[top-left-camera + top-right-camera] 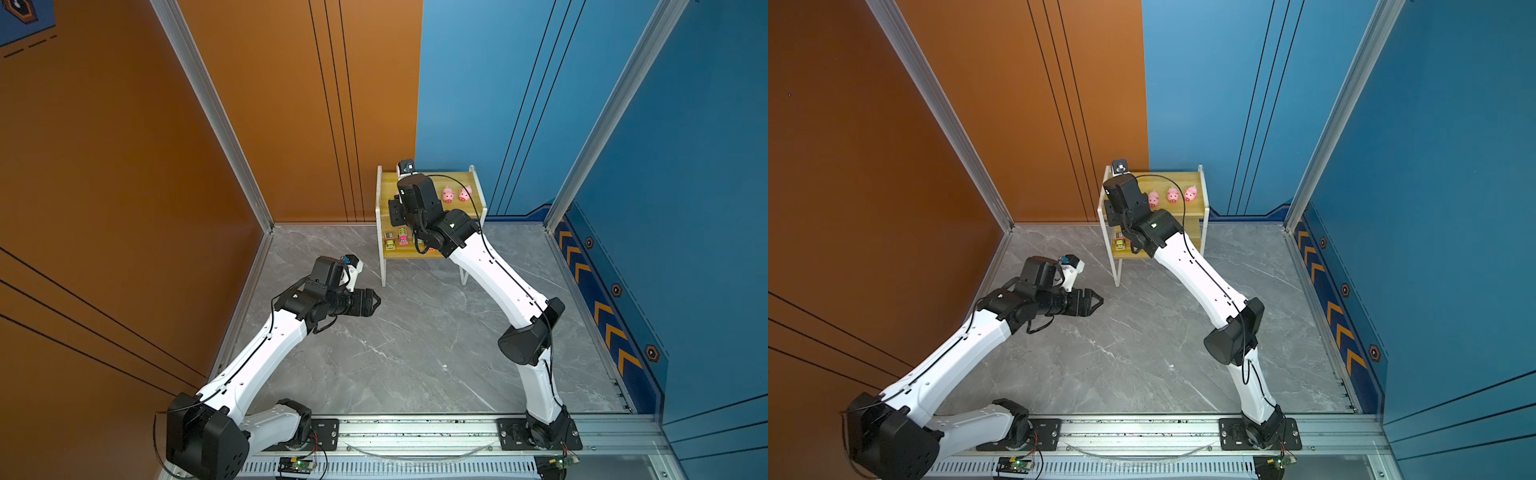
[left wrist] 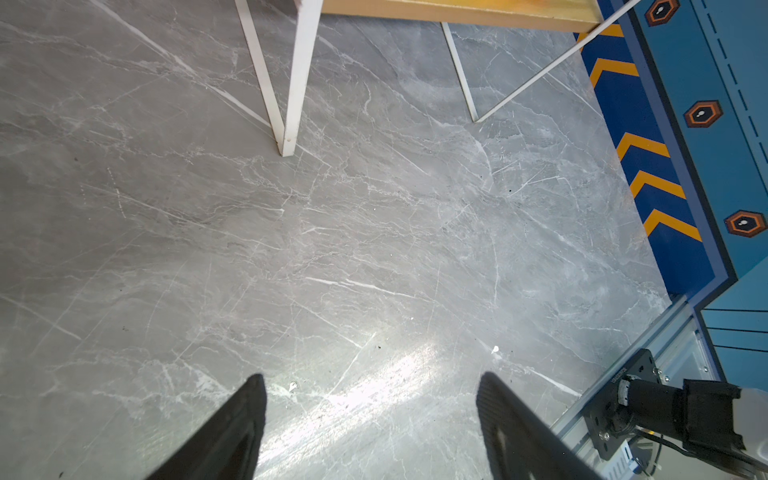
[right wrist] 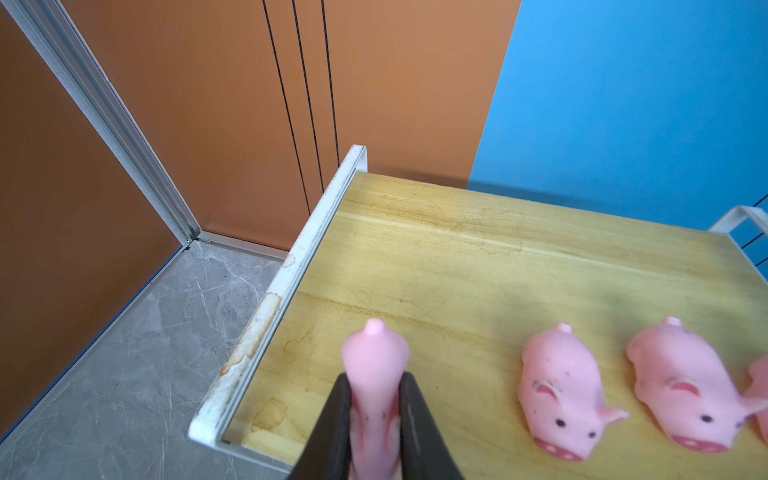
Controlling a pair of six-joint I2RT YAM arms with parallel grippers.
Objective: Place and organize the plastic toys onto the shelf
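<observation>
The right jaws (image 3: 376,415) squeeze a pig (image 3: 376,365) lengthwise, just over the shelf's (image 3: 457,257) top board near its left edge, while the left jaws (image 2: 370,432) hang open, far off.

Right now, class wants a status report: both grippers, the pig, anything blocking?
Right gripper shut on fourth pig, over shelf's top board. Left gripper open, empty, over floor. Three pigs alongside; landing spot clear.

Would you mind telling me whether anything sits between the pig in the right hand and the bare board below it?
Nothing visible does: the held pig hangs over bare top board, left of the other pigs.
</observation>
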